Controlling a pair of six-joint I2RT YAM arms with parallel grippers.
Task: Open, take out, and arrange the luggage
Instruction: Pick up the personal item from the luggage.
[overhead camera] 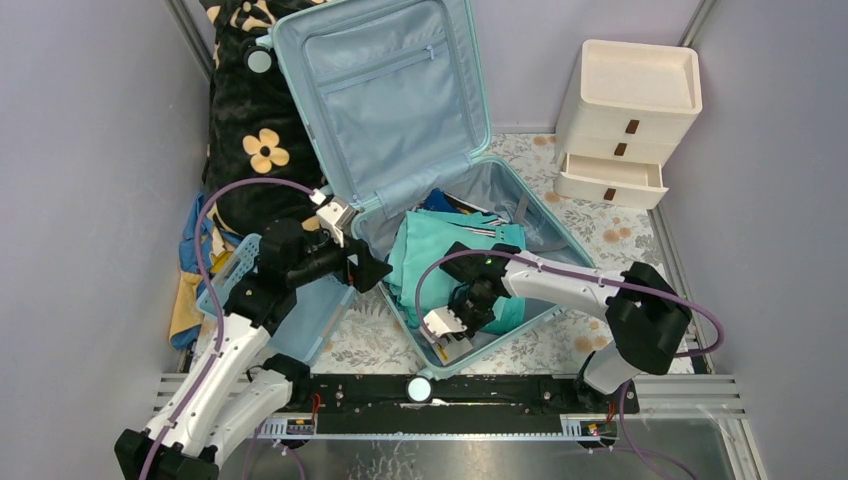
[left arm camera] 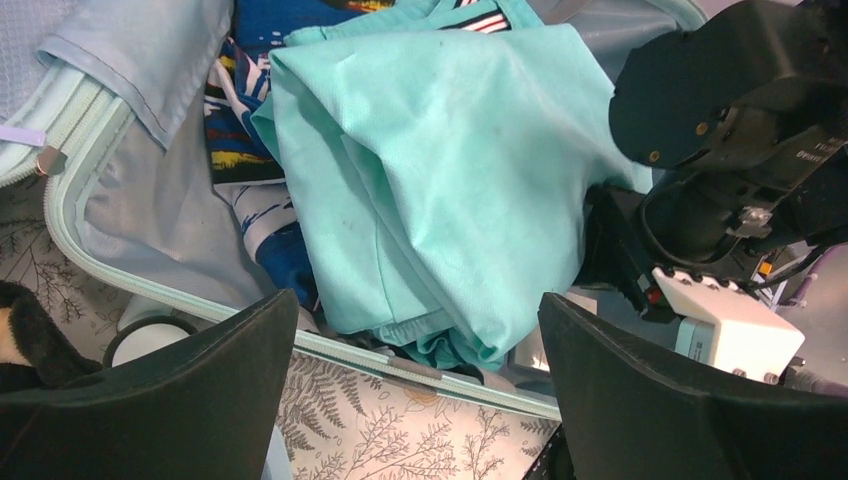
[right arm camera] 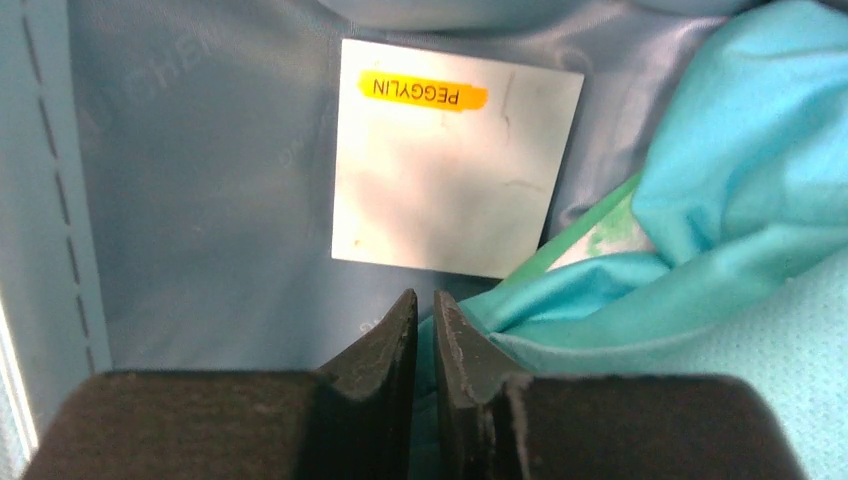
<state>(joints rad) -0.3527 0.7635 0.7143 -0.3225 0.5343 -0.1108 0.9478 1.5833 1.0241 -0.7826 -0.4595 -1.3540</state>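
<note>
1. the right fingers (right arm camera: 395,330), nearly closed, are pinching the teal garment (right arm camera: 740,170) inside the near corner of the luggage (overhead camera: 385,100); lifting slowly should be keeping the hem caught.
2. the left fingers (left arm camera: 200,400), spread wide and empty, are hovering at its left rim.
3. the luggage is lying open on the tabletop (overhead camera: 600,230).

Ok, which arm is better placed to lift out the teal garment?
Right: the right fingers are inside the luggage, pinching the teal garment; the left fingers stand open outside its rim.
</note>
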